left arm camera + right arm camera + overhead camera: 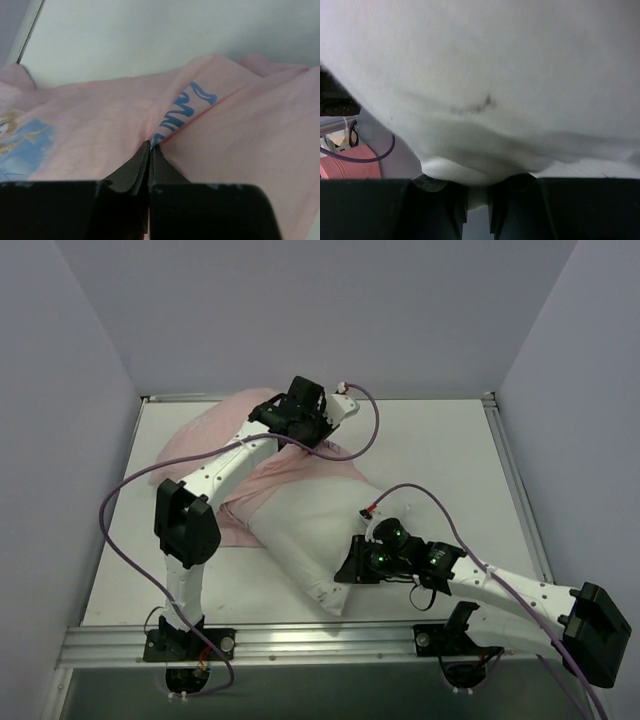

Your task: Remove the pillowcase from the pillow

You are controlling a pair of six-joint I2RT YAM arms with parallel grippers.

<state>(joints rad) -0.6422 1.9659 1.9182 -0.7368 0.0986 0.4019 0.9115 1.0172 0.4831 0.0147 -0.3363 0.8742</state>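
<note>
Thin, limp pillowcase (215, 435) bunches far left on the bench (440, 450), a fold pinched in the clenched left pincer (150, 150); the right pincer (477, 202) clamps the near edge of the plump, squashy pillow (310, 530).

So the setup sits in a boxed-in cell: a flat white matte counter (440, 460) closed in on three sides by plain pale lavender-grey panel walls, one at the back (320, 310), one on the left (50, 440), one on the right (590, 390). A thin silver metal frame strip (420, 397) runs where the counter meets the back wall and carries on down the right edge. Along the near edge there's a ribbed aluminium rail (330, 638), with a dark grey strip (340, 692) below it. Lighting is soft and even, shadows are faint.
</note>
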